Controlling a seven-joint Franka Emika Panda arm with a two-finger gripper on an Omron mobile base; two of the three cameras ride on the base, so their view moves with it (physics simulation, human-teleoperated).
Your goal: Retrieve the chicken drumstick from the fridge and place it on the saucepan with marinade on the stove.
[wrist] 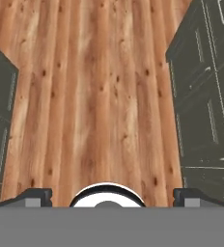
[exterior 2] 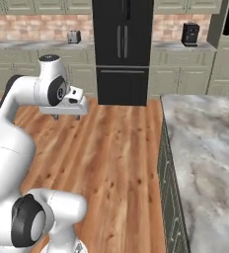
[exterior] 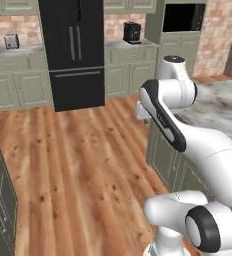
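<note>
Fridge doors are both sitting shut on the tall black double-door fridge (exterior: 77,52) with its long grey vertical handles, standing against the far wall between runs of pale green cabinets. That makes this the very first step, by my reckoning: getting to the fridge, with nothing retrieved yet. The chicken drumstick must be lying somewhere behind those doors, so I cannot tell which shelf is carrying it. Neither the saucepan with marinade nor the stove is showing from where I am standing.

The white arm is hanging folded over its base, well apart from the fridge, with a broad stretch of warm wooden plank floor (exterior: 78,165) lying between them. Its two-finger gripper (exterior 2: 67,116) is pointing down at that floor, with the jaws spread wide and holding nothing; in the hand view the two dark finger tips (wrist: 34,196) are sitting far apart at the bottom corners. A grey marbled island surface (exterior 2: 205,148) is running along the robot's right side, with dark cabinet fronts beneath its edge.

Next, I judge, the base is needing to drive forward across the floor until a door handle is coming within reach, then the open jaws are needing to settle around that handle and pull.
</note>
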